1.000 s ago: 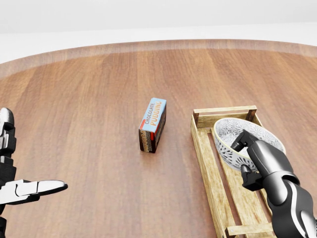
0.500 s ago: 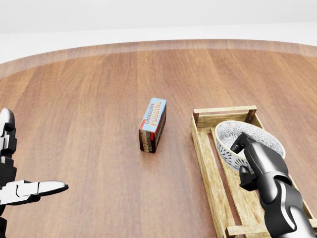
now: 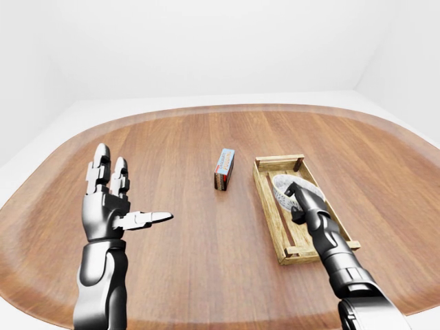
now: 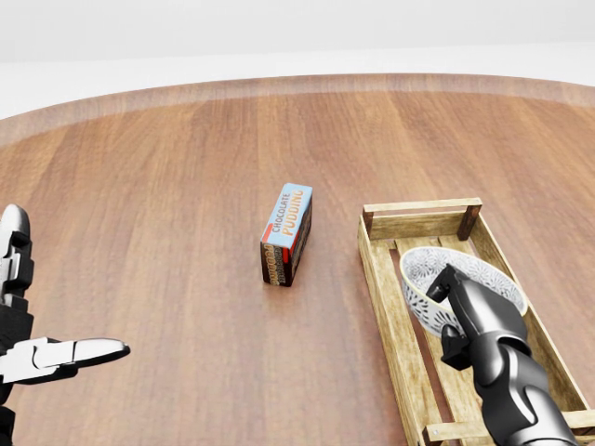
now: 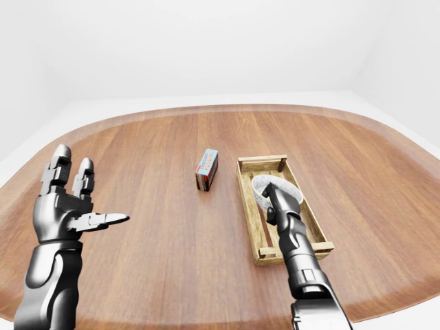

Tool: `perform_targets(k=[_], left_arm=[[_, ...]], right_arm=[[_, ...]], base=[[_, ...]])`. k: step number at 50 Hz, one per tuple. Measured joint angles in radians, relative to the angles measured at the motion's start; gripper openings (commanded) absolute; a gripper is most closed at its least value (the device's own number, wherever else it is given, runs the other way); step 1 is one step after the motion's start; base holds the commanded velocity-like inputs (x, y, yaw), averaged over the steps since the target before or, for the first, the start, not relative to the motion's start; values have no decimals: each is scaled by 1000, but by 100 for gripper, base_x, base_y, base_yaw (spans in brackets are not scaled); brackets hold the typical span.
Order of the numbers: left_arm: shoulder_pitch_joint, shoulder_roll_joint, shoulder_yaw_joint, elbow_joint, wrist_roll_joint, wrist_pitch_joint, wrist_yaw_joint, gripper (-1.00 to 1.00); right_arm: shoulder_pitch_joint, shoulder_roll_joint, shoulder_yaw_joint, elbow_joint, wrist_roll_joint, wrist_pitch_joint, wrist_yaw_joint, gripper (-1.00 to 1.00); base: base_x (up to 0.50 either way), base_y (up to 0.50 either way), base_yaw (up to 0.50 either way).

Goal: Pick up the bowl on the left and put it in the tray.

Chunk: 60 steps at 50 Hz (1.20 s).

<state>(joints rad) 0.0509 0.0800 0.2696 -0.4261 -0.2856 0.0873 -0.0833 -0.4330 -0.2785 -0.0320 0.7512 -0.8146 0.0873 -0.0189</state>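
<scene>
The patterned white bowl (image 4: 437, 263) sits tilted inside the wooden slatted tray (image 4: 383, 279) at the right of the head view. My right hand (image 4: 453, 318) is shut on the bowl's near rim, one finger (image 4: 448, 281) over the edge and another (image 4: 457, 348) below the wall. Whether the bowl rests on the slats or hangs just above them cannot be told. My left hand (image 3: 113, 206) is open and empty, raised at the left with its fingers spread, far from the tray.
A chocolate pudding box (image 4: 286, 232) lies on the round wooden table (image 4: 167, 186), a little left of the tray. White floor and walls surround the table's rim.
My right hand has brought the bowl down and slightly left, deeper into the tray. The left hand and the pudding box have stayed put.
</scene>
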Motion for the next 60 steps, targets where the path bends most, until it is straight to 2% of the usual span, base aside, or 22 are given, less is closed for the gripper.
perform_targets(k=[16,17,18,19,20,45,50,60], left_arm=[[2,0,1,-3,-1,0,-1,100],[3,0,1,-4,-1,0,-1,100],[3,0,1,-5,-2,0,-1,100],[3,0,2,-5,-2,0,-1,100],[3,0,2,-5,-2,0,-1,100],[2,1,5,-7,-4,0,-2,100],[1,1,3,-4,-3,0,-2,100],[2,-1,-1,-2,1,0,-2,100]], right_arm=[[-29,8,21,109,22,0,-61,-100],[-30,9,22,114,22,0,-63,-62],[-31,11,24,112,25,0,-63,-1],[-33,12,25,109,31,0,-65,89],[-34,14,26,113,27,0,-65,100],[0,30,41,91,-13,0,-29,100],[40,29,45,-20,-54,0,25,100],[124,41,34,-355,-214,0,227,100]], base=[[0,0,0],[0,0,0],[0,0,0],[0,0,0],[0,0,0],[0,0,0],[0,0,0],[0,0,0]])
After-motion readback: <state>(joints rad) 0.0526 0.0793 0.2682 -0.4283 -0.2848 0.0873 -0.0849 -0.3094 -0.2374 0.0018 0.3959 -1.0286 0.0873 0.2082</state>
